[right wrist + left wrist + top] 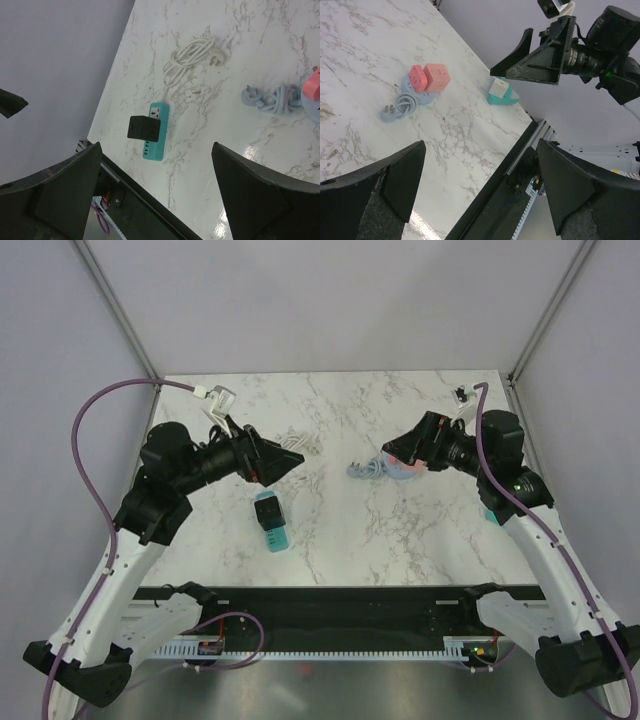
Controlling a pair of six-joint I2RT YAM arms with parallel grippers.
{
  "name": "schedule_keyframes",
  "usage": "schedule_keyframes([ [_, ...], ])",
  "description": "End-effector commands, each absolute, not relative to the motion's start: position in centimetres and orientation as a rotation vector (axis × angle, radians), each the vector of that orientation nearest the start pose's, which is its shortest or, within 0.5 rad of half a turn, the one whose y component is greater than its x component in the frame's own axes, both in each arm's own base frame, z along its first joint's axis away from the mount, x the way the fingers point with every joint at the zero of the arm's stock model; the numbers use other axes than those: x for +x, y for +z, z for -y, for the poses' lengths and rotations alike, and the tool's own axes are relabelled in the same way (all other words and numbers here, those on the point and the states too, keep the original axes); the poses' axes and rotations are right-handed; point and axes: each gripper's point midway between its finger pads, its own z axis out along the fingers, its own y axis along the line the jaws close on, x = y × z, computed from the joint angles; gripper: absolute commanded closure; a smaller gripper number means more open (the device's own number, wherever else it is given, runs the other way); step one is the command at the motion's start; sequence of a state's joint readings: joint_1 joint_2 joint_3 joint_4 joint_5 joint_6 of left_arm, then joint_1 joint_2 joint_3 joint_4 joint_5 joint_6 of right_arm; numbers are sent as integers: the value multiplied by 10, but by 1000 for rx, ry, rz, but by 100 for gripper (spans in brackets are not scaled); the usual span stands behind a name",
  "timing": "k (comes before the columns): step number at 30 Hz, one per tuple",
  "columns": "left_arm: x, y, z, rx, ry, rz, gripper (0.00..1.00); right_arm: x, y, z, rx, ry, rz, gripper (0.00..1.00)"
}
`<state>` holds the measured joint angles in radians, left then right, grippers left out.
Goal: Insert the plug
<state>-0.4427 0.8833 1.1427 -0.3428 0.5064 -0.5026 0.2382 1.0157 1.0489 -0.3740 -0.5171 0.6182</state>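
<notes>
Nothing is inserted yet: left gripper [278,464] and right gripper [397,446] hang wide open and empty, with the white plug [218,60], upper centre, lying loose above the strip [155,150].

Top cam: left gripper [280,468] hangs over the left-centre of the marble table [400,530], jaws spread, nothing in them. Same for right gripper [398,452], over the right-centre, pointing inward. A teal power strip [277,533] lies just on the near side of the left gripper, with a black adapter [267,509] on its far end. There's a white cord [300,445] coiled partly under the left gripper. A blue-grey cord [366,470] sits bundled just left of the right gripper, next to a pink block [407,467] mostly hidden beneath it. Another teal piece [492,514] peeks out beside the right arm.
</notes>
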Motion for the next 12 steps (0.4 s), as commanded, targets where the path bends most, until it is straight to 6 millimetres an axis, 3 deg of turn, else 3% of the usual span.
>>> schedule_keyframes([
  [1,224,381,215,336,-1098,-1742,0,283,328,-173,8,1025,-1908,2],
  [12,223,371,214,356,-1077,-1754,0,288,339,-167,20,979,-1878,2],
])
